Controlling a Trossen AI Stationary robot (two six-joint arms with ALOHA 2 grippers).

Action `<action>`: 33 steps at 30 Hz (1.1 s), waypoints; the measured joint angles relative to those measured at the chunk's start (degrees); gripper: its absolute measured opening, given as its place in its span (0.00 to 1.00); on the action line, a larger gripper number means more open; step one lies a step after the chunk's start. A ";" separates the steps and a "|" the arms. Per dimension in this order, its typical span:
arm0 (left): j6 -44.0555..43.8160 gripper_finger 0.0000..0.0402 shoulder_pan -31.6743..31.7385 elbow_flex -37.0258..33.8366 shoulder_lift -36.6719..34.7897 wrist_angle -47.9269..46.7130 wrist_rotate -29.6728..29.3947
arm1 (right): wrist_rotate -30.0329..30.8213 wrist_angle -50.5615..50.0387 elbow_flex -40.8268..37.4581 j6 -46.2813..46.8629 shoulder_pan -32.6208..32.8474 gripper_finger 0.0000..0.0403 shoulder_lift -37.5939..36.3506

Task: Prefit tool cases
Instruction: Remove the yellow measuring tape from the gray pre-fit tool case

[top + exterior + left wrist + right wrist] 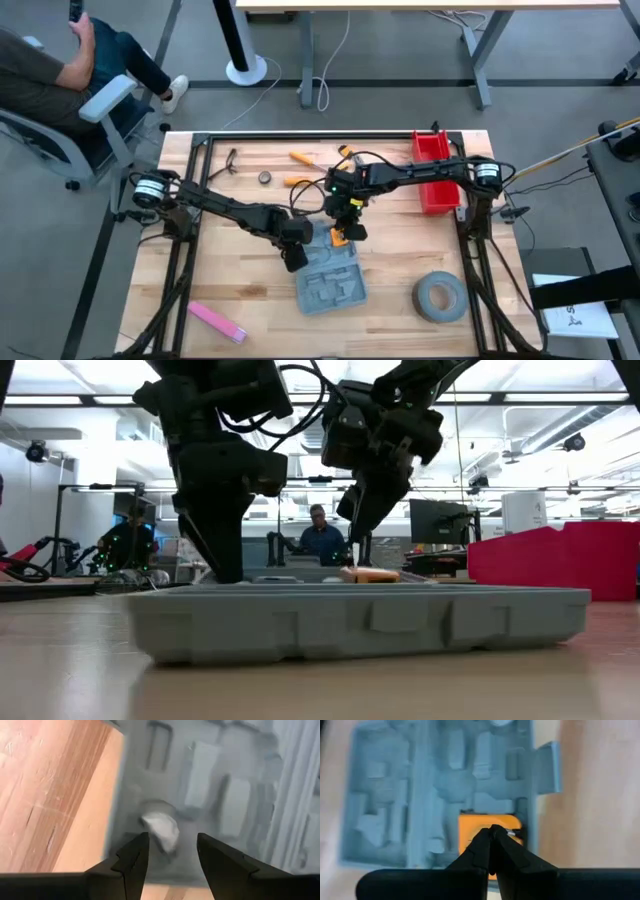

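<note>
The blue-grey tool case (330, 282) lies open, recesses up, on the wooden table near its front edge; it also fills the low view (360, 622). An orange block (482, 832) sits in a recess at the case's far end (370, 573). My right gripper (492, 832) hangs shut just above that block (345, 228). My left gripper (172, 850) stands open, pointing steeply down at the case's far left corner (296, 258), over a pale lump (161, 830) in the case. My left gripper reaches down with open fingers (228, 555) to the level of the case's rim at its far left corner. Whether they touch the case I cannot tell.
A red bin (432, 170) stands at the far right and a grey tape roll (440, 297) at the near right. A pink bar (217, 322) lies near left. Orange tools (298, 158) and a small ring (265, 177) lie at the far side. A seated person (60, 70) is beyond the table.
</note>
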 joint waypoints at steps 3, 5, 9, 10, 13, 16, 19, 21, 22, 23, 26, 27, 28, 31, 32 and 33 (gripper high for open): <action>0.36 0.42 0.00 0.00 -0.01 0.01 -0.02 | -3.96 1.10 0.00 1.24 0.08 0.00 0.00; 0.53 0.42 -0.02 0.00 -0.03 0.02 -0.04 | -4.48 1.75 0.00 1.80 0.25 0.00 -0.02; 0.69 0.43 0.00 0.00 -0.15 0.01 -0.17 | -7.71 2.62 -0.02 2.61 0.46 0.00 -0.02; 0.83 0.43 0.00 0.00 -0.19 -0.01 -0.17 | -8.45 2.86 -0.04 2.74 0.46 0.00 -0.02; 1.02 0.45 0.01 0.00 -0.30 -0.04 -0.20 | -11.62 3.55 -0.05 3.44 0.41 0.00 -0.02; 1.05 0.46 0.07 0.00 -0.33 -0.04 -0.24 | -14.52 4.53 -0.07 3.96 0.42 0.00 -0.04; 1.05 0.46 0.04 0.00 -0.33 -0.04 -0.22 | -17.41 5.14 -0.07 4.31 0.42 0.00 -0.04; 1.05 0.46 0.07 0.00 -0.33 -0.06 -0.27 | -19.39 5.52 -0.07 4.31 0.42 0.00 -0.05; 1.05 0.46 0.09 0.00 -0.33 -0.10 -0.31 | -20.03 5.69 -0.07 4.29 0.42 0.00 -0.11; 1.05 0.46 0.09 0.00 -0.33 -0.12 -0.31 | -21.01 5.54 -0.07 4.11 0.44 0.00 -0.15; 1.05 0.45 0.19 0.00 -0.33 -0.16 -0.33 | -22.72 5.83 -0.07 3.15 0.44 0.00 -0.15; 1.03 0.45 0.21 0.00 -0.33 -0.26 -0.33 | -22.76 5.89 -0.07 3.01 0.44 0.00 -0.15; 1.05 0.45 0.25 0.00 -0.33 -0.41 -0.33 | -22.76 5.90 -0.07 2.95 0.44 0.00 -0.15; 1.07 0.44 0.28 0.00 -0.33 -0.50 -0.33 | -22.59 5.93 -0.07 2.59 0.42 0.00 -0.15; 1.21 0.43 0.28 0.00 -0.33 -0.59 -0.33 | -22.59 5.97 -0.07 2.58 0.42 0.00 -0.15; 1.24 0.43 0.28 0.00 -0.33 -0.85 -0.33 | -22.55 5.97 -0.07 2.60 0.42 0.00 -0.15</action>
